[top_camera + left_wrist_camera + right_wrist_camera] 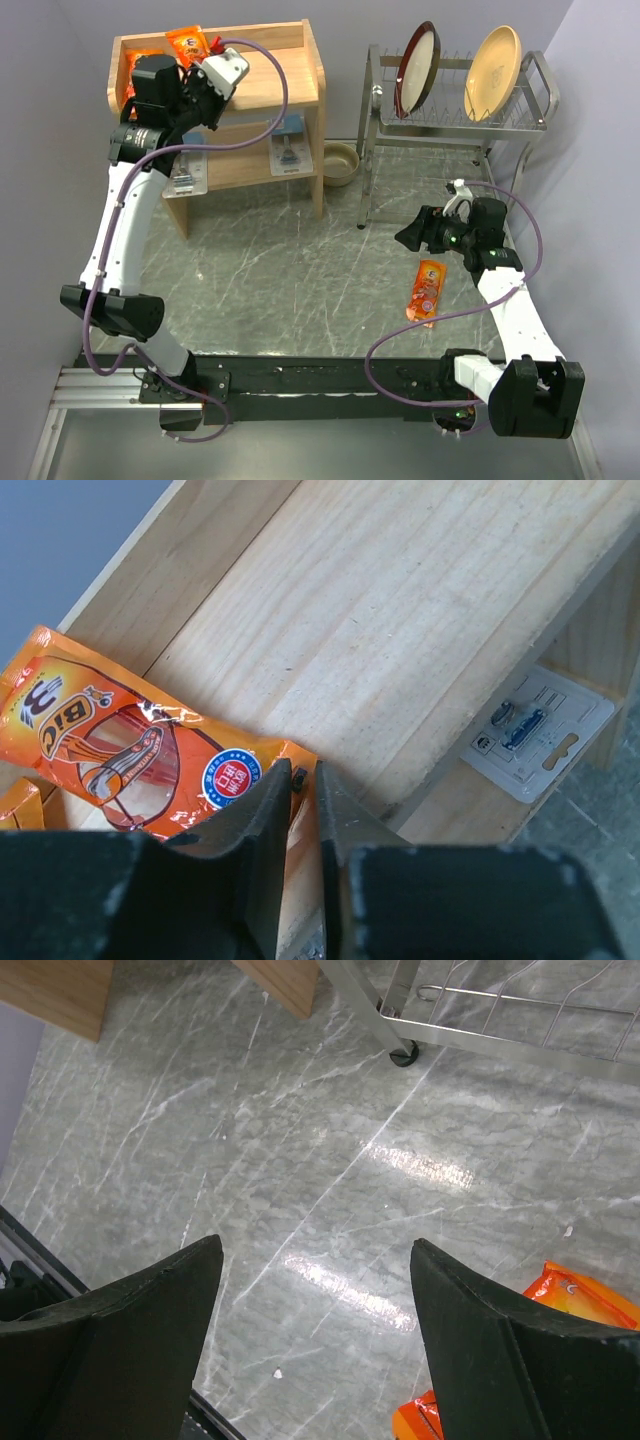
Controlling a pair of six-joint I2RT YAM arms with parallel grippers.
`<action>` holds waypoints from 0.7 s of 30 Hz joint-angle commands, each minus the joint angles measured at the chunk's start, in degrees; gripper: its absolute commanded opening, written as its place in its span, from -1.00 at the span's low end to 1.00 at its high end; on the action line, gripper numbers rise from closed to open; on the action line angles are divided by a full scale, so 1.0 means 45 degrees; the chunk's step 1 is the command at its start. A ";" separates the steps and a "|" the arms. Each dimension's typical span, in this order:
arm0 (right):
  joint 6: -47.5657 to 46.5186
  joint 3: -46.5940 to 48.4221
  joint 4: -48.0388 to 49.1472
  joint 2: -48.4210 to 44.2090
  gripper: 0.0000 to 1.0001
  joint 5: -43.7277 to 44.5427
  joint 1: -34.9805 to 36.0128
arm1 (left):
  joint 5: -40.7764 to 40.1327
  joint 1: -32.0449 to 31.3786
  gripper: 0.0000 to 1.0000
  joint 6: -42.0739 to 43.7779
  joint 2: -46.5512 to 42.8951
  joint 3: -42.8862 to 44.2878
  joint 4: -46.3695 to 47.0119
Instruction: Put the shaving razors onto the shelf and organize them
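We are observing a grey marbled bench reflecting overhead light, plain lilac-grey walls enclosing it on three sides.

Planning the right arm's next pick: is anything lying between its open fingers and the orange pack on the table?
Nothing visible: only bare marble table separates the right gripper from the orange pack.
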 commanded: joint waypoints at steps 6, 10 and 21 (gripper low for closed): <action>0.0209 -0.0331 0.0506 -0.0244 0.66 0.0123 -0.0226 | -0.0695 -0.0695 -0.89 0.2005 -0.0682 -0.0788 -0.0265; 0.0248 -0.0292 0.0545 -0.0127 0.66 0.0123 -0.0246 | -0.0344 -0.0794 -0.99 0.2649 -0.1734 -0.1842 0.0378; 0.0424 0.0177 0.0681 0.0420 0.66 0.0104 -0.0246 | 0.0887 -0.0794 -0.99 0.5150 -0.3808 -0.4910 0.2175</action>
